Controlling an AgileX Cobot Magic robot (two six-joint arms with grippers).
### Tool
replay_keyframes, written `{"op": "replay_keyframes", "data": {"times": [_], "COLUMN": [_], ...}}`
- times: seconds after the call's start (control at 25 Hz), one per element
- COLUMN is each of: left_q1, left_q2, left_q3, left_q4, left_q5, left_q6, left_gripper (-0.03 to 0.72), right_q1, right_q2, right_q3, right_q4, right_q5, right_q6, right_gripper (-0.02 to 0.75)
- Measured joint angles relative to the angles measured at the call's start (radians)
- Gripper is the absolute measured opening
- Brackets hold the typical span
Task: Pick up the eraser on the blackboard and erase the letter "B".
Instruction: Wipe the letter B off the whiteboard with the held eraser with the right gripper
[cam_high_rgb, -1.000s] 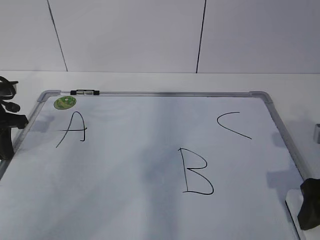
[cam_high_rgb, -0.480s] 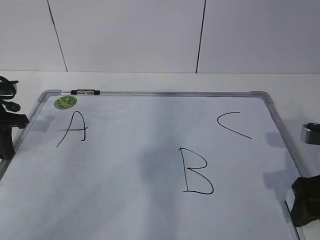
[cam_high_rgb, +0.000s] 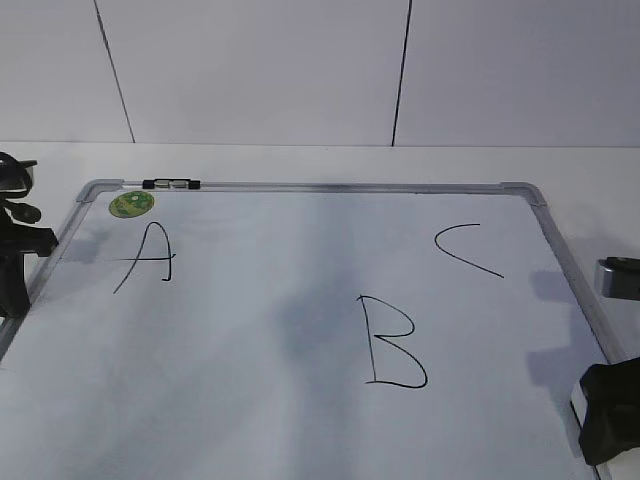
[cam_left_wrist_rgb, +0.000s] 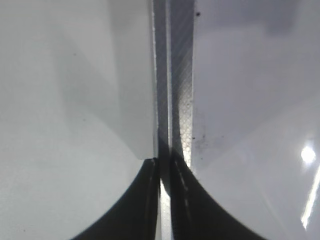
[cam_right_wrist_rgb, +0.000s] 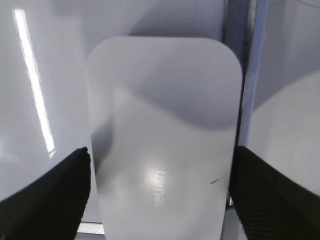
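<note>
The blackboard (cam_high_rgb: 260, 320) is a white board in a silver frame lying flat on the table. The letter "B" (cam_high_rgb: 392, 342) is drawn in black right of centre. The eraser (cam_right_wrist_rgb: 165, 125), a white glossy block, lies at the board's near right edge; only a sliver (cam_high_rgb: 577, 397) shows in the exterior view. My right gripper (cam_high_rgb: 610, 425) is low over it. In the right wrist view its jaws (cam_right_wrist_rgb: 160, 160) are open, one black finger close on each side of the eraser. My left gripper (cam_left_wrist_rgb: 162, 162) is shut and empty over the board's left frame (cam_left_wrist_rgb: 175, 75).
An "A" (cam_high_rgb: 145, 258) is at the board's left and a "C" (cam_high_rgb: 465, 250) at its right. A green sticker (cam_high_rgb: 130, 204) and a small black-and-silver marker (cam_high_rgb: 170, 184) sit at the far left corner. The left arm (cam_high_rgb: 15, 260) stands by the left frame.
My right gripper has moved a little left and lower over the eraser, covering more of it. The left arm has barely moved.
</note>
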Motion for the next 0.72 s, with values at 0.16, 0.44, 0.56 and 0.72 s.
{"op": "replay_keyframes", "data": {"times": [0.16,0.44,0.56,0.72], "left_q1": [0.0,0.0,0.0,0.0], "left_q2": [0.0,0.0,0.0,0.0], "left_q3": [0.0,0.0,0.0,0.0], "left_q4": [0.0,-0.001,-0.002,-0.002], "left_q5": [0.0,-0.001,-0.001,-0.001], "left_q6": [0.0,0.0,0.0,0.0], "left_gripper": [0.036,0.036,0.036,0.036], "right_q1": [0.0,0.0,0.0,0.0], "right_q2": [0.0,0.0,0.0,0.0], "right_q3": [0.0,0.0,0.0,0.0], "right_q4": [0.006,0.013,0.013,0.008], "right_q5": [0.018,0.039,0.041,0.041], "right_q6": [-0.001,-0.002,-0.002,-0.005], "right_gripper": [0.674,0.657,0.609,0.566]}}
